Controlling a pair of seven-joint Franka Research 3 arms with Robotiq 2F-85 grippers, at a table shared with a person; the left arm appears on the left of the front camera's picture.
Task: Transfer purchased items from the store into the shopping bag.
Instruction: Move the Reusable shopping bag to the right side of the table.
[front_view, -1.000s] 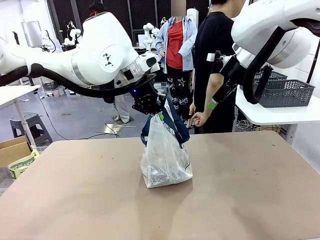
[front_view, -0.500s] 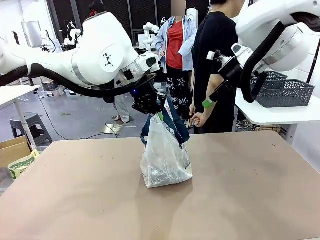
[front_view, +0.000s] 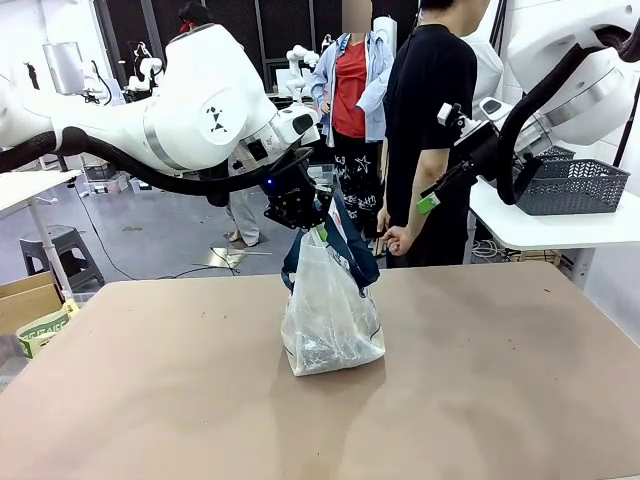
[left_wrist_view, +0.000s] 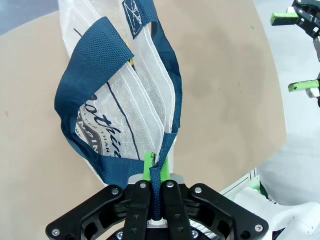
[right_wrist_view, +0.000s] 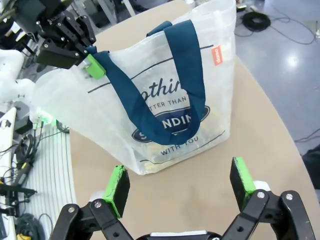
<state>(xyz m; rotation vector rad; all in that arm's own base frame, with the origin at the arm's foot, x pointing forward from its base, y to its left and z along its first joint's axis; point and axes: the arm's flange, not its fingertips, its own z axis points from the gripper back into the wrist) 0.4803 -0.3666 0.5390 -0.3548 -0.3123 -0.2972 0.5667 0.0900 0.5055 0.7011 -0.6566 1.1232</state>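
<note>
My left claw (front_view: 300, 215) is clamped on one navy handle (left_wrist_view: 156, 192) of the shopping bag (front_view: 330, 315), holding it upright mid-desk (front_view: 500, 400), I'd judge with its mouth nearly shut. My right claw (front_view: 432, 198) hangs empty, jaws wide, toward the bag.

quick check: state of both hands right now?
Left hand: closed on the blue strap of the shopping bag.
Right hand: open, holding nothing, up off the table.
</note>
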